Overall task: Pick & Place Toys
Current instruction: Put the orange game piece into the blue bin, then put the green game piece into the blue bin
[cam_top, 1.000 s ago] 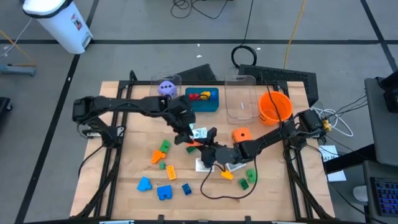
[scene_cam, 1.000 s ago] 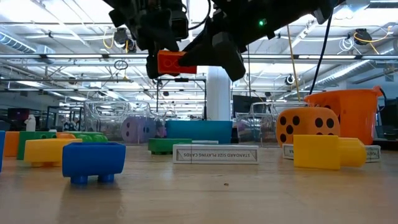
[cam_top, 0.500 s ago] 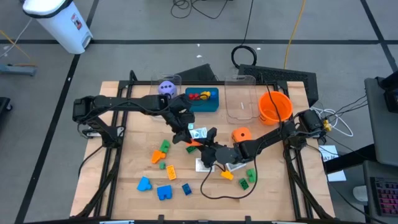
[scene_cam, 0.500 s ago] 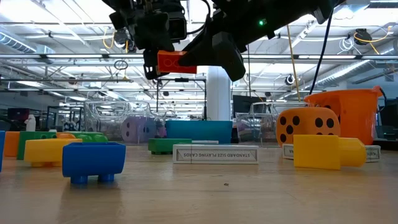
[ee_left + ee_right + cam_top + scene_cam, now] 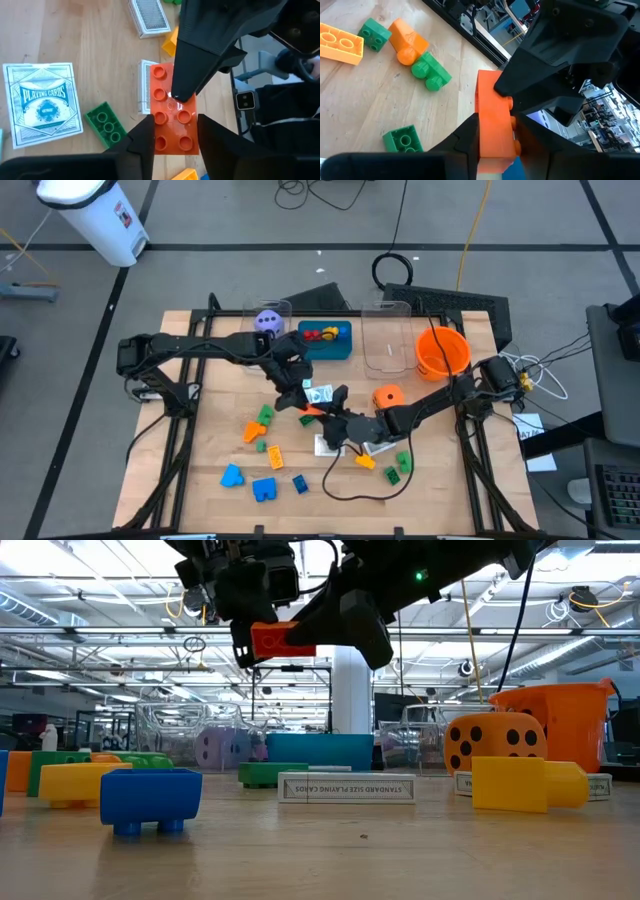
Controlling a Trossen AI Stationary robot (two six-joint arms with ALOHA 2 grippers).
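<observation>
A second ago the left gripper stood open around one end of the orange-red brick, which the right gripper held in the air over the middle of the table. Now its fingers have closed in against the brick's sides, so both grippers clamp the one brick between them. The brick has also edged a touch toward the left arm and slightly upward in the low view.
</observation>
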